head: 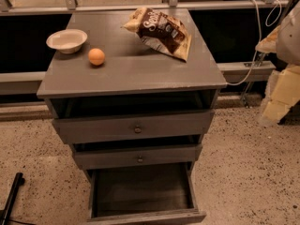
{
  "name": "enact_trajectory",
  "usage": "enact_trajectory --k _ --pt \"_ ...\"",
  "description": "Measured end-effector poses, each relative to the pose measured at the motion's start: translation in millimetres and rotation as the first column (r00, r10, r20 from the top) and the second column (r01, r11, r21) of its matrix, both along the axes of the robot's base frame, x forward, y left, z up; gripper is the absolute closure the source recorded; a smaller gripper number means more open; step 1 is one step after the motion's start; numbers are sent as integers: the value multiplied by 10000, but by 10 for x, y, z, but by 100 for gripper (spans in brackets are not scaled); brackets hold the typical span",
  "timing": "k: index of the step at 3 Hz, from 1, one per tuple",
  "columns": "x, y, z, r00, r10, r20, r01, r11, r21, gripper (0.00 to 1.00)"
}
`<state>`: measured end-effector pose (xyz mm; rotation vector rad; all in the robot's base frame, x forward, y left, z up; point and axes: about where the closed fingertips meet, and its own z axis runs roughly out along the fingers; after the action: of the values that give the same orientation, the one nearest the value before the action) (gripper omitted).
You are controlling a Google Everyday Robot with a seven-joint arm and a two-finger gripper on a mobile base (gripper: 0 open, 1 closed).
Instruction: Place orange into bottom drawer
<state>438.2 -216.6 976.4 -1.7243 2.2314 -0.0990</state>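
The orange (96,56) sits on the left of the grey cabinet's top (140,71), just right of a white bowl (66,40). The bottom drawer (140,191) is pulled out towards the camera, and its dark inside holds nothing. The two wider drawers above it, each with a small round knob, are slightly ajar. My gripper (280,95) shows as a blurred pale yellow shape at the right edge, with the white arm above it. It is well to the right of the cabinet and far from the orange, and I see nothing in it.
A brown snack bag (159,32) lies on the back right of the cabinet top. A white cable (255,41) hangs by the dark window wall behind. A black pole (11,196) leans at the lower left. Speckled floor surrounds the cabinet.
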Motion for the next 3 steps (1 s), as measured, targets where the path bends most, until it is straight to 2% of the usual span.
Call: enact_trajectory --k 1,2,3 --pt "100 108 -35 9998 192 23 -192 9997 161 0" --pt "498 547 -185 9952 975 95 -979 9919 807 0" --pt "1096 1415 -335 9709 2353 454 -2396 9572 1624 0"
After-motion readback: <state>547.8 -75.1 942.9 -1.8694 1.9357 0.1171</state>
